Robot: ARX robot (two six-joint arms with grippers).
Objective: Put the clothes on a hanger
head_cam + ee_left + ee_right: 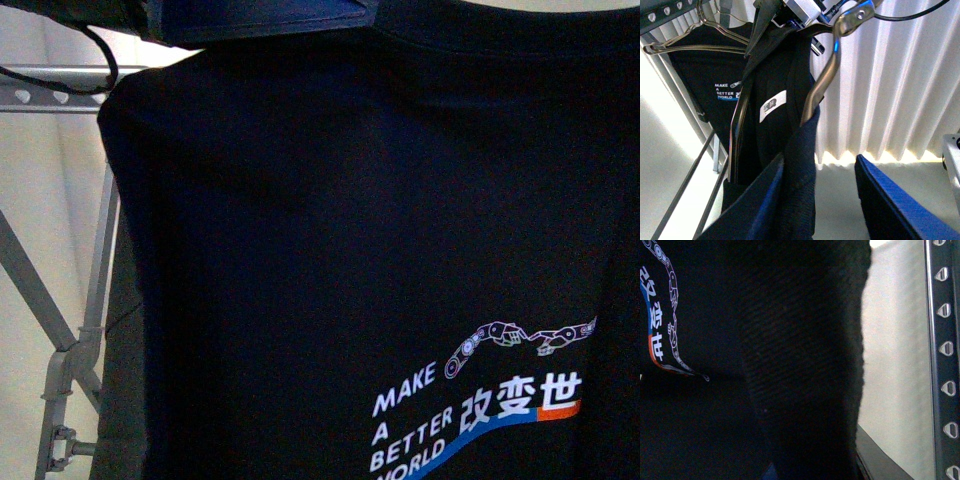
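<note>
Hanging blk tee (350, 250) by rack rail (50, 95)

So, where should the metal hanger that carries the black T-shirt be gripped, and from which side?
Probably the bare bent neck of the metal hanger, just under its hook: the lower arms are buried in the T-shirt. Come from the curtain side, where space is open; the rack rail and another hung shirt crowd the other side.
</note>
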